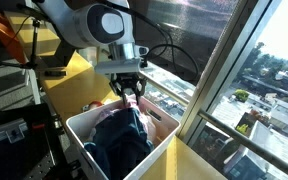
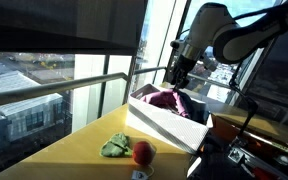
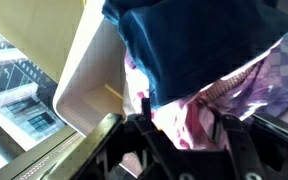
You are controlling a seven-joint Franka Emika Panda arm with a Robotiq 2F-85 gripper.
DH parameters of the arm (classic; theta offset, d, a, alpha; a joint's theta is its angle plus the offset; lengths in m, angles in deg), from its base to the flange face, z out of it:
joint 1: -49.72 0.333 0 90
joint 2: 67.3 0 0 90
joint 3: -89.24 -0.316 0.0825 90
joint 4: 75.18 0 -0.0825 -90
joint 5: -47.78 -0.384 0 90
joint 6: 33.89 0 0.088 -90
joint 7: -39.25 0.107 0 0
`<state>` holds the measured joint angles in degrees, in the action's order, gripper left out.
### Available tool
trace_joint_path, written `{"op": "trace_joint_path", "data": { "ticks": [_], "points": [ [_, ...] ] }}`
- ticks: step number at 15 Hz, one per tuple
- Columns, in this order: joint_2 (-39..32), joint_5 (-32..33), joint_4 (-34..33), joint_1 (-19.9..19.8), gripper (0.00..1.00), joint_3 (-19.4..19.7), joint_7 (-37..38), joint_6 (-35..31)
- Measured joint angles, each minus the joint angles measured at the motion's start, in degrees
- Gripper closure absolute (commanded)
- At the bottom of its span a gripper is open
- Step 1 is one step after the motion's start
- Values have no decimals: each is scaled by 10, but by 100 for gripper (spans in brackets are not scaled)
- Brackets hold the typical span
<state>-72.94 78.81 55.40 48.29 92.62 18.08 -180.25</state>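
Yellow table [image 2: 74,150]; white bin [image 1: 77,128] of clothes [image 1: 119,142]; pincer [image 1: 132,97] above.

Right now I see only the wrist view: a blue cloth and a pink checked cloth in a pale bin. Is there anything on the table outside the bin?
Observer: Yes, a red round object lies on the yellow table, apart from the white bin.
Operator: Is it alone there?
Observer: No, a crumpled green thing lies close beside it.
Operator: How does my gripper stand to the bin?
Observer: The gripper hangs over the bin, fingers pointing down at the dark blue cloth.
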Motion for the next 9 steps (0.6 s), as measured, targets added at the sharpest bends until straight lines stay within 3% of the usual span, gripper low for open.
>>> {"op": "trace_joint_path", "data": {
  "ticks": [2, 6, 9],
  "points": [
    [-6, 0, -4, 0, 2, -2, 2, 0],
    [10, -7, -4, 8, 0, -16, 5, 1],
    [21, -7, -5, 45, 0, -55, 39, 2]
  ]
}}
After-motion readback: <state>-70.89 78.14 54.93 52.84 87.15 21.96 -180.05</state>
